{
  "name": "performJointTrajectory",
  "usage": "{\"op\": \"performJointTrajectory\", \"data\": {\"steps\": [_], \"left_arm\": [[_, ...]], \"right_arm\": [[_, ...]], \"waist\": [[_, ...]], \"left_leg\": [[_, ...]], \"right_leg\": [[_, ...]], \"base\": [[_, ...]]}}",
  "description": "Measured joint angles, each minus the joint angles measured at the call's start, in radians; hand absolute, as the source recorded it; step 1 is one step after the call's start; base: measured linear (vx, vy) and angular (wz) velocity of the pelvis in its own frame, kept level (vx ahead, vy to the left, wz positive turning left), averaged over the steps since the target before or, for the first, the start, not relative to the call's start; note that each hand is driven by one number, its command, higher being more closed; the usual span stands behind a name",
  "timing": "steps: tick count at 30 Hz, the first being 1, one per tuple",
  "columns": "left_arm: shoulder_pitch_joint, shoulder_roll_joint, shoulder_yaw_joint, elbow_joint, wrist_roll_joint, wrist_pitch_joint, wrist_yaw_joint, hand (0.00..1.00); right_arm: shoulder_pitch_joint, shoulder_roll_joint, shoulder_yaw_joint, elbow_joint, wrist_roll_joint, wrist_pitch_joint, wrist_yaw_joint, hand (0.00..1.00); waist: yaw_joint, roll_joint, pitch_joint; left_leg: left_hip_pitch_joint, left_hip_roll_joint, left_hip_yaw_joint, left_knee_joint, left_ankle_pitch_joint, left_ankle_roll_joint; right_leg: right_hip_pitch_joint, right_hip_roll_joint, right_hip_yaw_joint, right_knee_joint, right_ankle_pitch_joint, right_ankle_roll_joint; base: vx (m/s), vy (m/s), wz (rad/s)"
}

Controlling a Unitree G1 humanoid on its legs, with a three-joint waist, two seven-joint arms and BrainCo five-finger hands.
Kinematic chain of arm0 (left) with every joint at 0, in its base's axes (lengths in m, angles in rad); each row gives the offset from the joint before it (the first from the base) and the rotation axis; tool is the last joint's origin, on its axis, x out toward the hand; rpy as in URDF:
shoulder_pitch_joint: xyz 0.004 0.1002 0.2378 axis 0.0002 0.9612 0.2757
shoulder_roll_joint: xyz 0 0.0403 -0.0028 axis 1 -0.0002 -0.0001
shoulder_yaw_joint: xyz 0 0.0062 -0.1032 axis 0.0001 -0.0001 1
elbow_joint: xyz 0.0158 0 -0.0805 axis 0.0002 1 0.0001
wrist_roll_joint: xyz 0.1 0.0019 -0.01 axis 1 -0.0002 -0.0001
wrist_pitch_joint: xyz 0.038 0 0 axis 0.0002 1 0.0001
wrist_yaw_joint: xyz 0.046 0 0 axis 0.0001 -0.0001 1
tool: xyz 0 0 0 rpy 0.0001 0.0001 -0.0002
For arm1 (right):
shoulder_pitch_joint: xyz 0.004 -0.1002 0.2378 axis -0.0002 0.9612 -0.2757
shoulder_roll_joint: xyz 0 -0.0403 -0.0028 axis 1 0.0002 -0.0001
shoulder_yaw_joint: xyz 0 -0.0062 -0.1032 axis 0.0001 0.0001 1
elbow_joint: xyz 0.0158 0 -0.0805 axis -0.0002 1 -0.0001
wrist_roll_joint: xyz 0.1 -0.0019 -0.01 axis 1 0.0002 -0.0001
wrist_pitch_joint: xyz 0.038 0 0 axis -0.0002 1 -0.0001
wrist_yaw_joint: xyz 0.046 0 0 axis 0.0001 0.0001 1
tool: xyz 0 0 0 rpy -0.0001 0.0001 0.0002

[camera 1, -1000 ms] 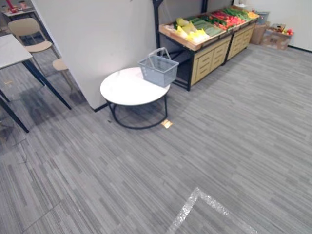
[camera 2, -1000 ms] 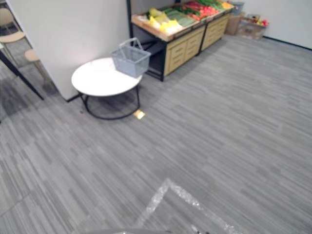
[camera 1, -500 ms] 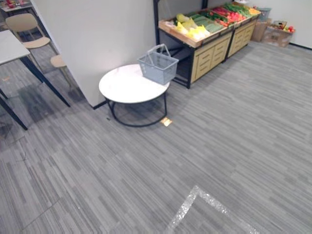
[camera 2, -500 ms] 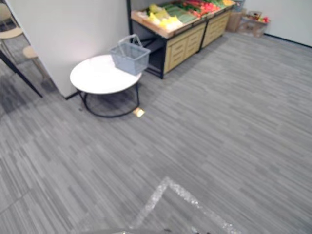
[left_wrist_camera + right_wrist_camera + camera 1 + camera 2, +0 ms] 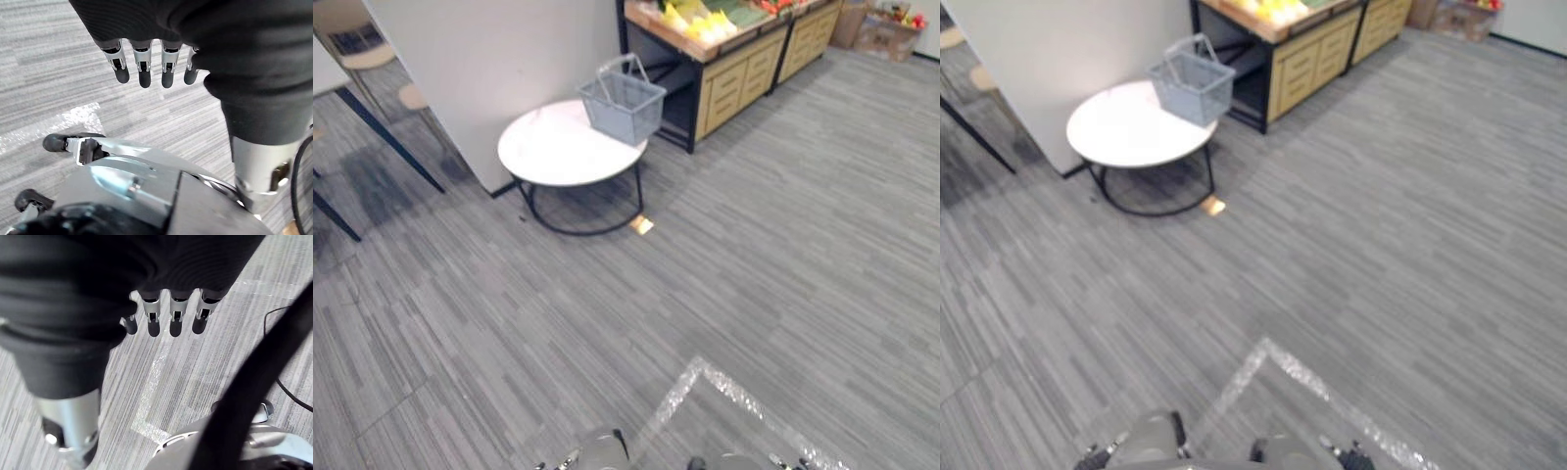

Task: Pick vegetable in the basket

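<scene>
Veg (image 5: 700,20) lies on top of a wood stand (image 5: 736,78) at the far end of the room. Yellow pieces are nearest, w/ green and a bit of red past them; kinds too small to tell. Basket (image 5: 623,99), grey plastic, sits at the edge of a round white table (image 5: 553,152), just beside the stand's near end. It looks empty from here, can't be sure. Table stands near a pale wall (image 5: 499,59). A small tan bit (image 5: 643,225) lies by the table's foot, and a corner of silver tape (image 5: 705,377) marks the carpet (image 5: 783,245) nearer the robot.

Both hands hang low, well apart from basket & veg. Left hand (image 5: 144,68): fingers (image 5: 167,73) straight, pointing down over the carpet, holding nothing. Right hand (image 5: 173,316): same, fingers (image 5: 200,318) loose & straight, nothing in it.

Step, as I read it: approach only. No pick begun, no veg in either hand.

Next prob. calls for walking up to the stand, to the right of the table, close enough for an arm to reach the top. Then take one piece, likely a yellow one as closest to the basket, curl fingers round it, carry it across & drop it in. Risk: bumping the table or knocking the basket, since it sits right at the edge.
</scene>
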Motion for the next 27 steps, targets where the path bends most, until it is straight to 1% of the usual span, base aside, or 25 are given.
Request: {"op": "performJointTrajectory", "data": {"steps": [1, 2, 4, 5, 6, 7, 8, 9, 10, 11, 12, 13, 14, 15, 16, 17, 18, 19, 20, 22, 23, 24, 25, 26, 27], "left_arm": [[-0.001, -0.004, -0.001, -0.004, 0.000, 0.000, -0.001, 0.00], [-0.001, -0.013, 0.000, -0.007, -0.002, -0.001, -0.002, 0.00], [0.001, -0.016, 0.000, -0.003, -0.006, -0.002, -0.001, 0.00], [0.004, -0.018, 0.000, -0.002, -0.006, -0.002, -0.001, 0.00], [0.011, -0.020, 0.000, -0.002, -0.006, -0.003, -0.001, 0.00], [0.012, -0.022, 0.000, -0.002, -0.006, -0.003, -0.001, 0.00], [0.011, -0.022, 0.000, -0.003, -0.006, -0.003, -0.001, 0.00], [0.012, -0.026, 0.001, -0.004, -0.005, -0.008, -0.002, 0.00], [0.012, -0.026, 0.002, -0.004, -0.006, -0.010, -0.003, 0.00], [0.015, -0.017, 0.002, 0.002, -0.001, -0.010, -0.005, 0.00], [0.017, -0.012, 0.001, 0.002, 0.001, -0.014, -0.006, 0.00], [0.014, 0.005, 0.000, 0.004, 0.003, -0.018, -0.010, 0.00], [0.007, 0.016, -0.005, 0.014, 0.003, -0.017, -0.012, 0.00], [0.004, 0.022, -0.012, 0.018, 0.003, -0.016, -0.012, 0.00], [-0.004, 0.036, -0.038, 0.033, 0.005, -0.011, -0.014, 0.00], [-0.002, 0.045, -0.053, 0.036, 0.011, -0.008, -0.020, 0.00], [-0.002, 0.059, -0.083, 0.038, 0.013, -0.007, -0.024, 0.00], [-0.002, 0.063, -0.093, 0.038, 0.013, -0.005, -0.025, 0.00], [-0.003, 0.071, -0.119, 0.037, 0.013, 0.002, -0.025, 0.00], [-0.026, 0.075, -0.129, 0.035, 0.012, 0.006, -0.024, 0.00], [-0.040, 0.072, -0.126, 0.029, 0.011, 0.005, -0.021, 0.00], [-0.060, 0.059, -0.116, 0.015, 0.011, 0.004, -0.021, 0.00], [-0.068, 0.050, -0.112, 0.007, 0.008, 0.005, -0.020, 0.00], [-0.072, 0.024, -0.105, -0.015, 0.007, 0.003, -0.020, 0.00], [-0.079, -0.005, -0.096, -0.025, 0.007, 0.001, -0.020, 0.00]], "right_arm": [[0.000, -0.005, 0.010, -0.007, -0.001, 0.001, 0.001, 0.00], [-0.012, -0.008, 0.019, -0.021, -0.003, -0.001, 0.002, 0.00], [-0.052, -0.013, 0.022, -0.018, -0.004, -0.001, 0.003, 0.00], [-0.073, -0.011, 0.030, -0.019, -0.004, -0.001, 0.003, 0.00], [-0.082, -0.009, 0.048, -0.022, -0.005, -0.003, 0.003, 0.00], [-0.087, 0.000, 0.065, -0.024, -0.006, -0.009, 0.002, 0.00], [-0.087, 0.005, 0.068, -0.024, -0.006, -0.012, 0.001, 0.00], [-0.086, 0.010, 0.067, -0.023, -0.006, -0.014, 0.000, 0.00], [-0.079, 0.013, 0.065, -0.023, -0.007, -0.015, 0.001, 0.00], [-0.084, 0.028, 0.056, -0.021, -0.007, -0.015, 0.001, 0.00], [-0.089, 0.036, 0.056, -0.020, -0.007, -0.015, 0.003, 0.00], [-0.092, 0.050, 0.055, -0.019, -0.011, -0.016, 0.008, 0.00], [-0.087, 0.052, 0.045, -0.005, -0.016, -0.016, 0.010, 0.00], [-0.088, 0.051, 0.034, 0.008, -0.017, -0.016, 0.012, 0.00], [-0.089, 0.046, 0.014, 0.029, -0.019, -0.014, 0.016, 0.00], [-0.087, 0.045, 0.004, 0.033, -0.027, -0.013, 0.021, 0.00], [-0.086, 0.046, -0.004, 0.037, -0.048, -0.014, 0.027, 0.00], [-0.086, 0.046, -0.006, 0.036, -0.047, -0.016, 0.030, 0.00], [-0.087, 0.036, -0.005, 0.022, -0.048, -0.025, 0.032, 0.00], [-0.086, 0.015, -0.006, 0.020, -0.053, -0.037, 0.034, 0.00], [-0.085, 0.011, -0.016, 0.020, -0.054, -0.036, 0.034, 0.00], [-0.076, 0.011, -0.035, 0.016, -0.054, -0.033, 0.033, 0.00], [-0.069, 0.011, -0.043, 0.015, -0.054, -0.032, 0.033, 0.00], [-0.057, 0.011, -0.055, 0.012, -0.054, -0.032, 0.034, 0.00], [-0.047, 0.012, -0.061, -0.004, -0.054, -0.033, 0.033, 0.00]], "waist": [[0.004, 0.001, 0.000], [0.006, 0.003, 0.000], [0.010, 0.006, 0.002], [0.018, 0.007, 0.002], [0.027, 0.008, 0.002], [0.036, 0.009, 0.002], [0.040, 0.009, 0.002], [0.060, 0.010, -0.001], [0.064, 0.010, -0.002], [0.067, 0.003, -0.015], [0.065, -0.009, -0.026], [0.056, -0.037, -0.044], [0.054, -0.052, -0.063], [0.052, -0.056, -0.065], [0.038, -0.060, -0.065], [0.032, -0.066, -0.065], [0.027, -0.067, -0.061], [0.023, -0.063, -0.058], [0.002, -0.060, -0.058], [-0.020, -0.048, -0.052], [-0.022, -0.044, -0.049], [-0.025, -0.042, -0.047], [-0.024, -0.040, -0.045], [-0.025, -0.035, -0.040], [-0.027, -0.021, -0.038]], "left_leg": [[-0.020, -0.008, -0.007, 0.005, -0.005, -0.008], [-0.062, -0.034, -0.016, -0.038, -0.017, -0.024], [-0.106, -0.065, -0.012, -0.195, -0.025, -0.018], [-0.114, -0.081, -0.001, -0.350, -0.009, -0.018], [-0.114, -0.086, 0.010, -0.490, 0.027, -0.024], [-0.110, -0.097, 0.008, -0.669, 0.082, -0.032], [-0.109, -0.100, 0.008, -0.736, 0.099, -0.032], [-0.106, -0.097, 0.008, -0.830, 0.109, -0.031], [-0.103, -0.097, 0.007, -0.826, 0.141, -0.024], [-0.110, -0.114, 0.017, -0.775, 0.236, -0.008], [-0.119, -0.132, 0.015, -0.758, 0.250, 0.016], [-0.125, -0.167, 0.033, -0.741, 0.210, 0.069], [-0.117, -0.193, 0.043, -0.724, 0.181, 0.104], [-0.103, -0.207, 0.043, -0.715, 0.161, 0.116], [-0.055, -0.229, 0.040, -0.711, 0.114, 0.129], [-0.004, -0.244, 0.039, -0.719, 0.078, 0.133], [0.066, -0.257, 0.037, -0.730, 0.026, 0.127], [0.103, -0.263, 0.037, -0.734, 0.007, 0.126], [0.215, -0.278, 0.032, -0.772, -0.023, 0.128], [0.346, -0.291, 0.006, -0.844, -0.028, 0.131], [0.396, -0.297, -0.006, -0.879, -0.029, 0.130], [0.455, -0.302, -0.019, -0.916, -0.031, 0.127], [0.480, -0.303, -0.020, -0.929, -0.035, 0.121], [0.529, -0.301, -0.031, -0.945, -0.049, 0.102], [0.560, -0.285, -0.050, -0.944, -0.087, 0.096]], "right_leg": [[0.010, -0.002, 0.001, -0.005, -0.007, 0.002], [0.030, -0.004, 0.007, -0.021, -0.008, 0.015], [0.057, -0.006, 0.026, -0.064, -0.008, 0.020], [0.082, -0.011, 0.042, -0.094, -0.006, 0.028], [0.109, -0.012, 0.056, -0.121, -0.009, 0.039], [0.148, -0.017, 0.070, -0.149, -0.019, 0.064], [0.167, -0.022, 0.079, -0.164, -0.027, 0.080], [0.219, -0.040, 0.110, -0.200, -0.047, 0.115], [0.241, -0.052, 0.123, -0.216, -0.054, 0.127], [0.256, -0.082, 0.148, -0.211, -0.053, 0.138], [0.241, -0.101, 0.159, -0.185, -0.043, 0.151], [0.181, -0.139, 0.190, -0.093, -0.011, 0.140], [0.127, -0.161, 0.223, 0.016, 0.051, 0.146], [0.111, -0.167, 0.230, 0.072, 0.095, 0.159], [0.077, -0.173, 0.235, 0.196, 0.221, 0.192], [0.036, -0.182, 0.236, 0.315, 0.364, 0.259], [-0.051, -0.189, 0.235, 0.536, 0.453, 0.325], [-0.100, -0.191, 0.230, 0.655, 0.450, 0.323], [-0.197, -0.186, 0.196, 0.842, 0.407, 0.278], [-0.292, -0.187, 0.120, 0.896, 0.322, 0.232], [-0.336, -0.198, 0.085, 0.878, 0.282, 0.212], [-0.390, -0.216, 0.044, 0.808, 0.246, 0.189], [-0.409, -0.225, 0.025, 0.760, 0.240, 0.178], [-0.433, -0.240, -0.011, 0.632, 0.235, 0.170], [-0.431, -0.240, -0.044, 0.456, 0.237, 0.167]], "base": [[0.34, -0.040, 0.07], [0.30, -0.004, -0.08], [0.38, 0.058, -0.27], [0.39, 0.095, -0.47], [0.55, 0.160, -0.57], [0.39, 0.122, -0.44], [0.64, 0.264, -0.61], [0.45, 0.243, -0.59], [0.69, 0.387, -0.72], [0.48, 0.274, -0.43], [0.61, 0.339, -0.32], [0.62, 0.340, -0.05], [0.80, 0.437, 0.06], [0.70, 0.364, 0.25], [0.70, 0.354, 0.26], [0.63, 0.300, 0.18], [0.58, 0.275, -0.01], [0.66, 0.251, -0.08], [0.54, 0.181, 0.05], [0.55, 0.136, 0.30], [0.56, 0.081, 0.53], [0.44, 0.034, 0.51], [0.63, -0.011, 0.52], [0.50, -0.054, 0.52], [0.59, -0.113, 0.55]]}}
